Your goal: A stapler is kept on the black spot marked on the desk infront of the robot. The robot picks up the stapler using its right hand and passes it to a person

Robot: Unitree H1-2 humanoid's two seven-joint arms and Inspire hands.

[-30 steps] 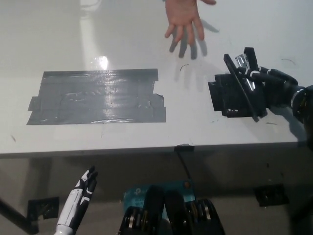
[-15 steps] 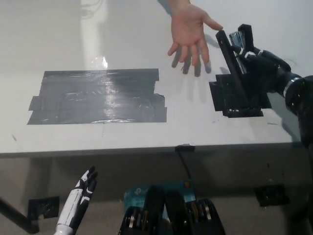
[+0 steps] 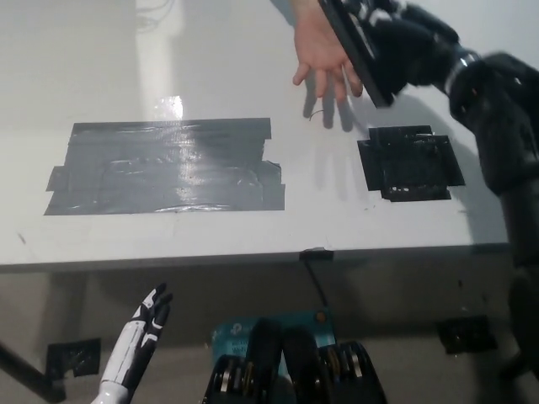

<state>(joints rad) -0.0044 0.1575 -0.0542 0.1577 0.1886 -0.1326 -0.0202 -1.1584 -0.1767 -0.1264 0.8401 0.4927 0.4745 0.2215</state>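
Our right hand [image 3: 402, 46] is up near the top of the head view, black fingers wrapped around the stapler [image 3: 355, 46] — a firm grasp, as far as we can see, with the stapler's long body slanting down and to the right below the fingers. It lies over the person's hand [image 3: 324, 50], which is held out palm-up with fingers spread toward us; we cannot tell whether the stapler is touching that palm or just above it. Below and well clear of the hand, the small black spot [image 3: 411, 162] on the desk [image 3: 168, 59] sits bare, so we judge the pick-up done and the carry nearly done. What is left is the release into the person's hand. The large grey tape patch [image 3: 164, 166] lies further left. Our left hand [image 3: 135, 345] rests low below the desk edge, fingers apart, holding nothing.
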